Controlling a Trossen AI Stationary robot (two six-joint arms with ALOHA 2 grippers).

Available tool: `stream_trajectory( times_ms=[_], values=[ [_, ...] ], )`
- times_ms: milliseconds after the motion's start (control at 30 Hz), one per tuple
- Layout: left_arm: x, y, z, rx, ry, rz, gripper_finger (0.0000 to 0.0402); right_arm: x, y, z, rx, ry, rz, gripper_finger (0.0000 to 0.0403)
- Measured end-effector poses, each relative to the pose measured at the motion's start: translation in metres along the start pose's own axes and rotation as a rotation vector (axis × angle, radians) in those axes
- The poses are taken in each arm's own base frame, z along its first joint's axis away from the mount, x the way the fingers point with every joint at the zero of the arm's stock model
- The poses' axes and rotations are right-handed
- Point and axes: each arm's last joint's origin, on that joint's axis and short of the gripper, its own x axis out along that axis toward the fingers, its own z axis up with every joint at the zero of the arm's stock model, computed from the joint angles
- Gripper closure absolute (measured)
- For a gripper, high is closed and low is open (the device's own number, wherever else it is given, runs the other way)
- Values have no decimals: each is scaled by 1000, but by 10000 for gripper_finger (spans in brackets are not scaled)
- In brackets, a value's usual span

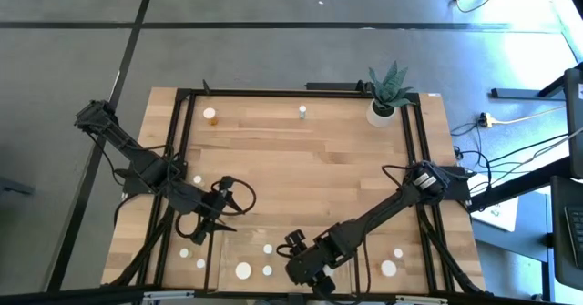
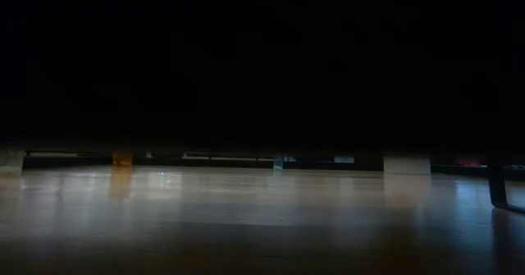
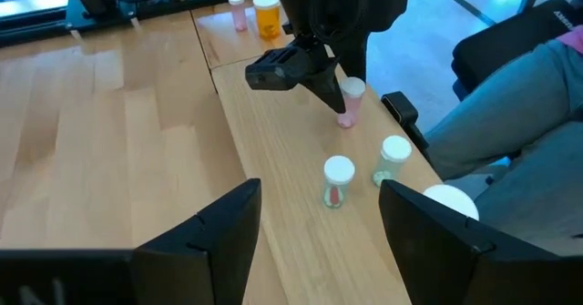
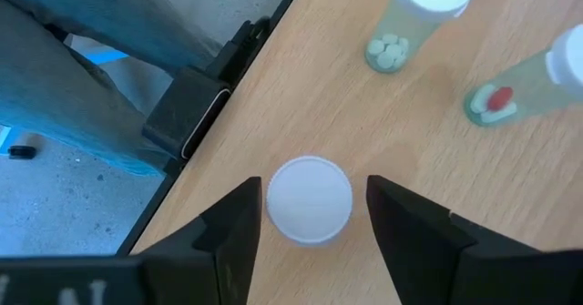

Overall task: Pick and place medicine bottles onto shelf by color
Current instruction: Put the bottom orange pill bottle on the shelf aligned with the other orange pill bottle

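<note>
My right gripper [image 4: 314, 191] is open over the light-wood shelf [image 3: 282, 150] at the table's near edge, fingers pointing steeply down. A pink medicine bottle [image 3: 349, 103] with a white cap [image 4: 310, 198] stands on the shelf between them, with a narrow gap on each side. Close by stand a red-pill bottle [image 3: 337, 181], a greenish bottle [image 3: 393, 160] and a wide white-capped one [image 1: 243, 270]. My left gripper [image 3: 319, 196] is open, holds nothing, and hangs above the table's left half [image 1: 219, 216]. An amber bottle [image 1: 210, 115] and a green one [image 1: 301, 112] stand at the far edge.
A white pot with a spiky plant [image 1: 386, 96] stands at the far right. More small bottles stand at the near left [image 1: 184, 251] and near right [image 1: 389, 269]. A black bracket [image 4: 191, 114] sits on the shelf's near edge. A person's legs [image 4: 82, 77] show just beyond it.
</note>
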Motion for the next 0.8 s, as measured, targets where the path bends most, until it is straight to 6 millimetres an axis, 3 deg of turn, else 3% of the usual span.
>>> stream_trajectory(
  times_ms=[267,633,800],
  values=[
    [0,0,0,0,0,0,184,-7,0,5,-26,10,-2,201],
    [-1,0,0,-10,-3,1,184,-54,2,35,-29,-17,-13,201],
    [-9,5,3,-47,-37,27,184,-81,-2,41,-29,16,-169,201]
  ],
)
